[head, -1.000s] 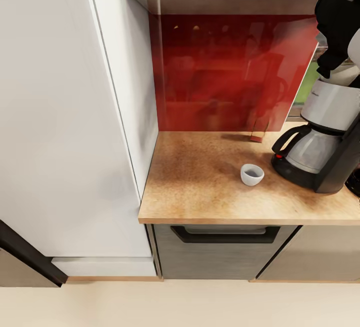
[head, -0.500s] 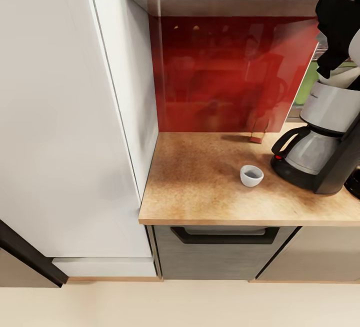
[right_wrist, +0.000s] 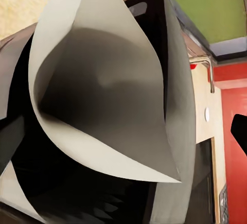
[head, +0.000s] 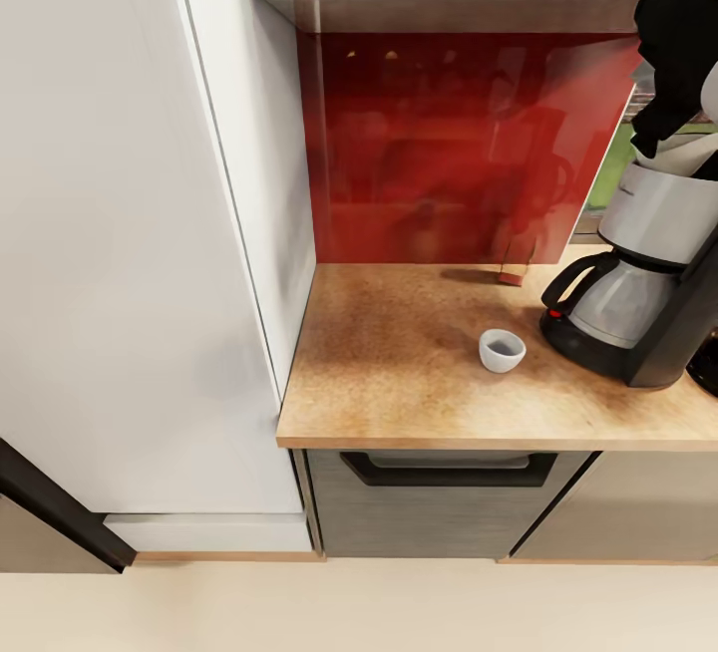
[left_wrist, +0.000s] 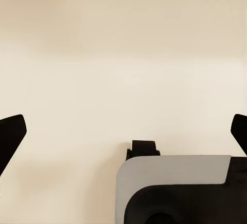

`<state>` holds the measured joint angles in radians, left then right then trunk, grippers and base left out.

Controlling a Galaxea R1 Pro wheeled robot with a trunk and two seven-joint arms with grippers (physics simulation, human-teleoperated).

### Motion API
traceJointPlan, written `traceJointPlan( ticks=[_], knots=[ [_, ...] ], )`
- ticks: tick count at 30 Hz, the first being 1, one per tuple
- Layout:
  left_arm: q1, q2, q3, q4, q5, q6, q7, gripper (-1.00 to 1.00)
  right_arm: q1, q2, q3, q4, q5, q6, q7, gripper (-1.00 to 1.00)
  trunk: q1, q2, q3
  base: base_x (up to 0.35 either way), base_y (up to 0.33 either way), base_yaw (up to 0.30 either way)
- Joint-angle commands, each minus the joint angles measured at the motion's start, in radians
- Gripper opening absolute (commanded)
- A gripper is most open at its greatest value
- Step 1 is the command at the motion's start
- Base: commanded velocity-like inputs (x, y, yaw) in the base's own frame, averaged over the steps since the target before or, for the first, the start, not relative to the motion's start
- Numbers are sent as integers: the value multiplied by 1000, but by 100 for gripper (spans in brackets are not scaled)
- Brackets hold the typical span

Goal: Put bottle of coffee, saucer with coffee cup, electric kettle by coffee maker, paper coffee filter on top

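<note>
White paper cone filter (right_wrist: 110,88) sits in the top of the black-and-silver drip coffee maker (head: 648,263), let go; right gripper's (head: 688,44) fingers spread, left gripper's (left_wrist: 123,131) fingers spread.

Coffee cup (head: 502,349) beside coffee maker (head: 643,303)

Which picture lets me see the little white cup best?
The head view. There the coffee cup stands in full sight on the wooden countertop, just left of the coffee maker, with no saucer under it. The left wrist view looks at pale floor, and the right wrist view at a paper coffee filter up close.
</note>
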<state>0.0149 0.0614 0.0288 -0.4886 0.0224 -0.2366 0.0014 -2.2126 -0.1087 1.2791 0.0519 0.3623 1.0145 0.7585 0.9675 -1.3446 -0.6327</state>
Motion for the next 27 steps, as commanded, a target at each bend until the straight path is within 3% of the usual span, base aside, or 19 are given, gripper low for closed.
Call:
traceJointPlan(
  ticks=[1, 20, 27],
  knots=[
    [0, 0, 0, -1, 2, -1, 0, 100, -3, 0, -1, -1, 10, 0, 12, 100, 0, 0, -1, 0, 0, 0],
    [0, 0, 0, -1, 3, -1, 0, 100, -61, -9, -1, -1, 7, -1, 20, 100, 0, 0, -1, 0, 0, 0],
    [0, 0, 1, -1, 3, -1, 0, 100, -70, -9, -1, -1, 7, -1, 108, 100, 0, 0, -1, -100, 0, 0]
  ],
)
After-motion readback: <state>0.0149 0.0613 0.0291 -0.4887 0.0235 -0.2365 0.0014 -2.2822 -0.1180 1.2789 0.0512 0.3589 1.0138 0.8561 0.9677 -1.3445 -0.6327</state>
